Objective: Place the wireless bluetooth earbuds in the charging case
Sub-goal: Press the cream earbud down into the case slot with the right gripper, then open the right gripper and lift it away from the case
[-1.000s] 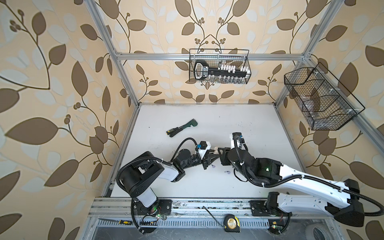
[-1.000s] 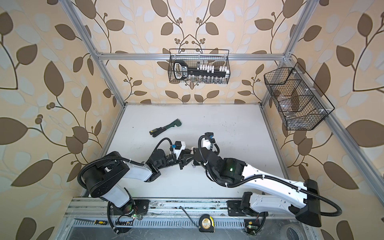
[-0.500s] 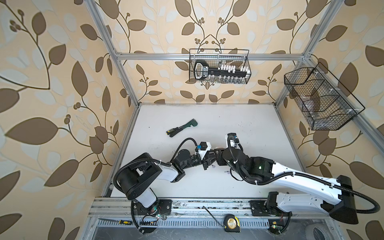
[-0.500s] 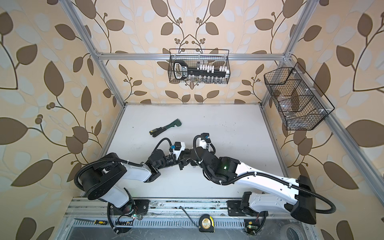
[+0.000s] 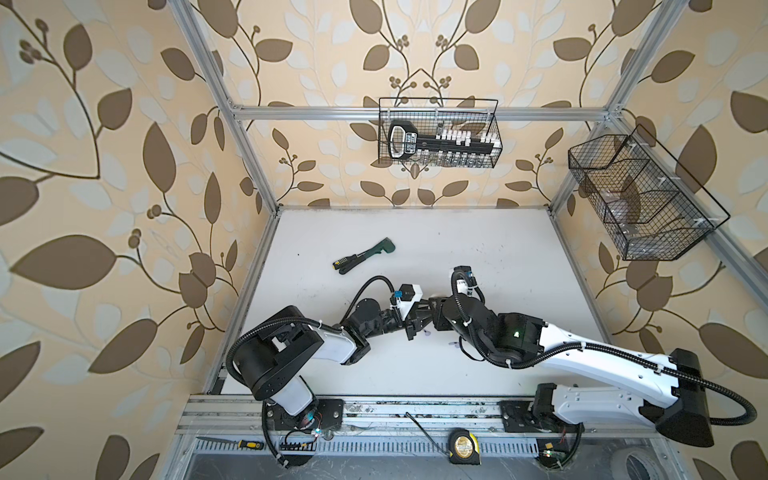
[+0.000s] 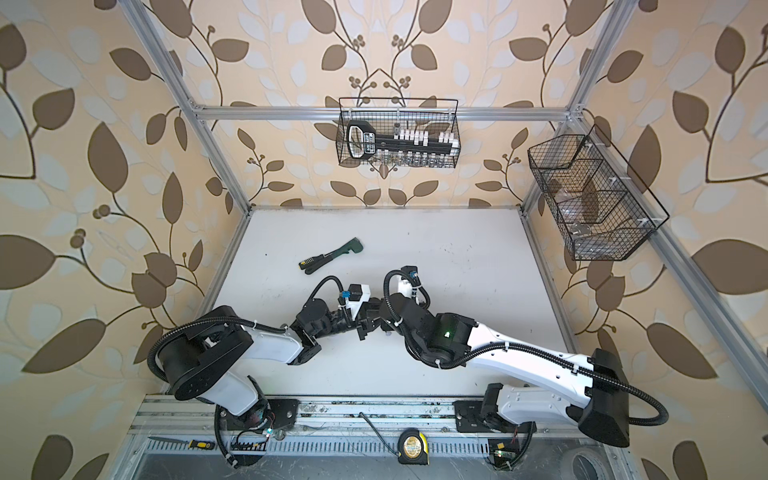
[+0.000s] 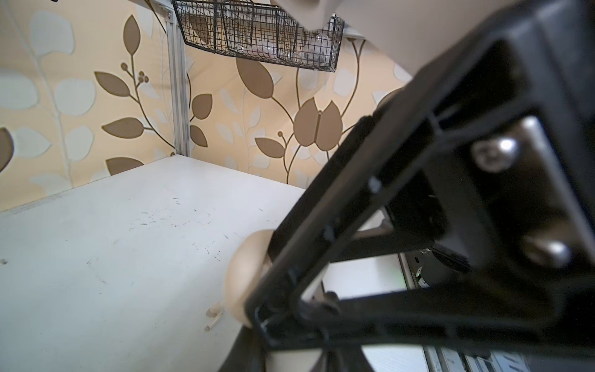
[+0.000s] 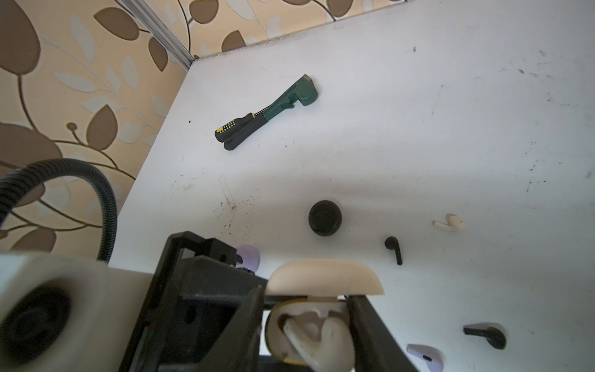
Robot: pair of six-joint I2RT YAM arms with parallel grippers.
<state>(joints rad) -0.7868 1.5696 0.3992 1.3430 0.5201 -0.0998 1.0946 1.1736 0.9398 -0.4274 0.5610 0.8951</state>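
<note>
the right arm point(image 5: 582, 357) has swung slightly left over the table point(image 5: 457, 241). its black elbow point(image 5: 681, 415) sits further left too. the right gripper point(image 5: 428, 316) has moved closer to the left gripper point(image 5: 409, 330), and they now overlap in both top views.

Both arms reach low and inward; the left gripper point(image 5: 415, 326), jaws closed on a beige earbud case, meets the right gripper point(image 5: 428, 318) just ahead of its jaws. The right jaws are part open.
</note>
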